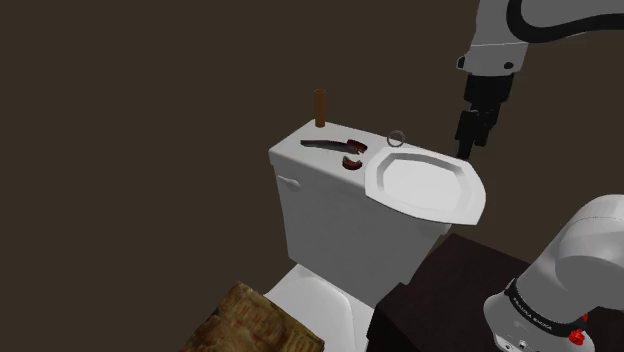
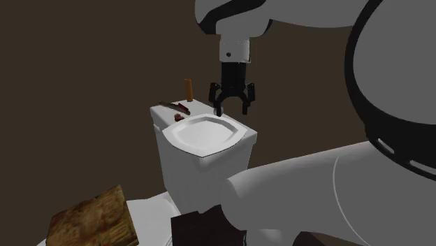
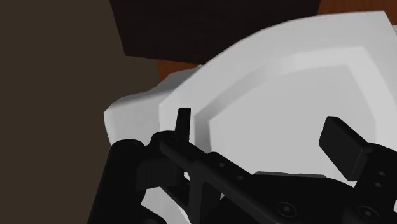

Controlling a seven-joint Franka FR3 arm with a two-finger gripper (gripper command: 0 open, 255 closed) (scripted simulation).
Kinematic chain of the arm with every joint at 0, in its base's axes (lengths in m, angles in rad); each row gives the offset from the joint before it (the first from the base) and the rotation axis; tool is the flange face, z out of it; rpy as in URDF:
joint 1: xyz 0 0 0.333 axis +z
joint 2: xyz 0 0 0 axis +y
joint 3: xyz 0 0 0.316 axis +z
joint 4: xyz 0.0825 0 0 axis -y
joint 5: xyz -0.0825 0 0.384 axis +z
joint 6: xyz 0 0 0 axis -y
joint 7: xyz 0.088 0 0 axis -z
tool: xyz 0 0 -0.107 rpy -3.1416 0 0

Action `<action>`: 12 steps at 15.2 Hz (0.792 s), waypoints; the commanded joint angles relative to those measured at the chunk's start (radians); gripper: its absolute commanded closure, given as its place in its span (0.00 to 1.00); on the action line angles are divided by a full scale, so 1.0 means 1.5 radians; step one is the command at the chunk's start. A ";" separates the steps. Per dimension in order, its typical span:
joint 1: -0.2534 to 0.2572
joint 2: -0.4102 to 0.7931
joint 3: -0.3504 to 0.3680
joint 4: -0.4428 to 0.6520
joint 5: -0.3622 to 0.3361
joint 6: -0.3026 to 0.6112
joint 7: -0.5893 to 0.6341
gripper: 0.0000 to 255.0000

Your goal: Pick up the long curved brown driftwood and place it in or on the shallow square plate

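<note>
Gripper (image 2: 233,106): fingers apart, clasping nothing, hanging above the plate's far rim.
Plate (image 1: 470,205): white and shallow, on the toilet tank (image 1: 330,220); in the shoulder view the gripper is at its 2 o'clock.
Driftwood (image 1: 325,145): dark and long, lying on the tank lid at the plate's 10 o'clock, well apart from the gripper.
In between: a red piece (image 1: 352,162) and a small ring (image 1: 396,139), both just beside the rim.
Behind the driftwood: an upright brown cylinder (image 1: 320,107).
Wrist view: the plate's faceted rim lies under the fingers (image 3: 183,124).

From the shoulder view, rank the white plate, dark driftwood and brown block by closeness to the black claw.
1. White plate, just beneath the gripper.
2. Driftwood, farther along the tank lid.
3. Brown block, at the lower left.
</note>
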 commanded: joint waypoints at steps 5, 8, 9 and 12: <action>0.029 0.090 0.010 0.044 -0.014 0.068 -0.051 0.00; 0.049 0.156 0.019 0.083 -0.024 0.112 -0.087 0.00; 0.055 0.177 0.022 0.097 -0.027 0.125 -0.099 0.00; 0.073 0.239 0.034 0.141 -0.037 0.161 -0.131 0.00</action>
